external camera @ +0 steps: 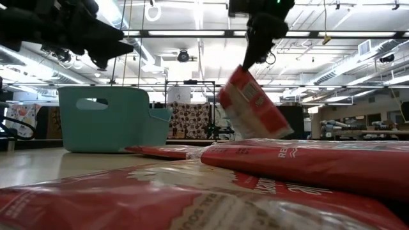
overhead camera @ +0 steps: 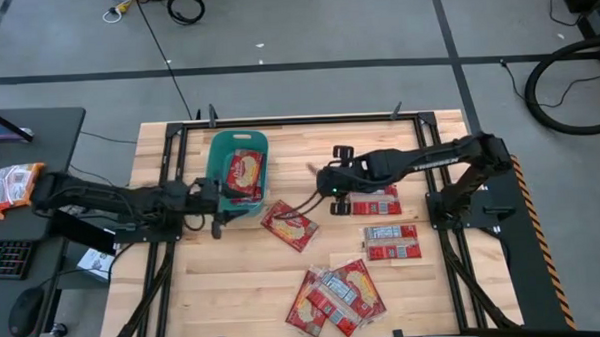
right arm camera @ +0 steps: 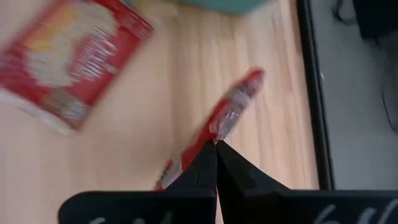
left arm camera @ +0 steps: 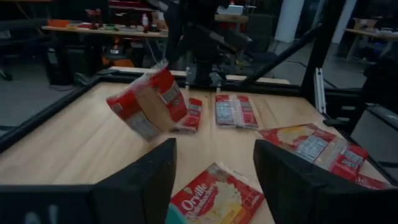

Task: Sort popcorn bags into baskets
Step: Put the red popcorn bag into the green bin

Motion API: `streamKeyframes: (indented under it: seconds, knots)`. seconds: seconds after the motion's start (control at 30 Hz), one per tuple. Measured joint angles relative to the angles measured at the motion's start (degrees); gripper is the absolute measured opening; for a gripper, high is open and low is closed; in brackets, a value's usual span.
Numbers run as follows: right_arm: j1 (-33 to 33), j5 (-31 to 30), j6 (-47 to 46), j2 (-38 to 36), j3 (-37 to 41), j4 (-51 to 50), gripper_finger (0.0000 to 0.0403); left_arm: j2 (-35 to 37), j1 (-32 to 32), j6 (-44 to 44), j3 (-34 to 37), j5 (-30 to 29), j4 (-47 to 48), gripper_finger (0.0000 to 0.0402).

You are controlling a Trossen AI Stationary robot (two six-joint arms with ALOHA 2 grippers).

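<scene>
The right gripper (external camera: 246, 64) is up off the table with its fingers pinched on the edge of a popcorn bag (external camera: 253, 105), which hangs tilted below it in mid-air. From above, that held bag shows edge-on, just beside the loose bag (overhead camera: 289, 225) lying flat near the bin. The right wrist view has the fingers (right arm camera: 205, 171) closed together on the bag's thin edge.

The left gripper (overhead camera: 219, 204) hovers at the near end of the teal bin (overhead camera: 215, 151), fingers (left arm camera: 149, 177) spread apart and holding nothing. At least two bags already lie inside the bin.

Two more bags (overhead camera: 390, 241) lie flat on the table under the right arm, and a loose pile of bags (overhead camera: 334, 295) sits nearer the front edge. Off the table, on the desk to the left, lie some paler packets (overhead camera: 7, 189).
</scene>
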State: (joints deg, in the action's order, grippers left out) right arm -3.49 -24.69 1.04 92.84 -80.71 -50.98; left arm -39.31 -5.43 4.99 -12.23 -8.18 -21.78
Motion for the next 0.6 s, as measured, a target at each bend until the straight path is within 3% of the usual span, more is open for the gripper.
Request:
streamKeyframes:
  seconds: [0.3, 0.6]
  knots:
    - [-2.92, 2.02, 3.86, -0.31, -0.02, 6.06, 0.0, -16.34, -0.02, -1.22, -7.97, 5.73, -2.05, 0.0235]
    - [-4.39, 3.68, 3.02, -0.27, -0.02, 7.87, 0.0, -29.64, -0.09, -1.13, -17.32, 5.96, 1.09, 0.0235]
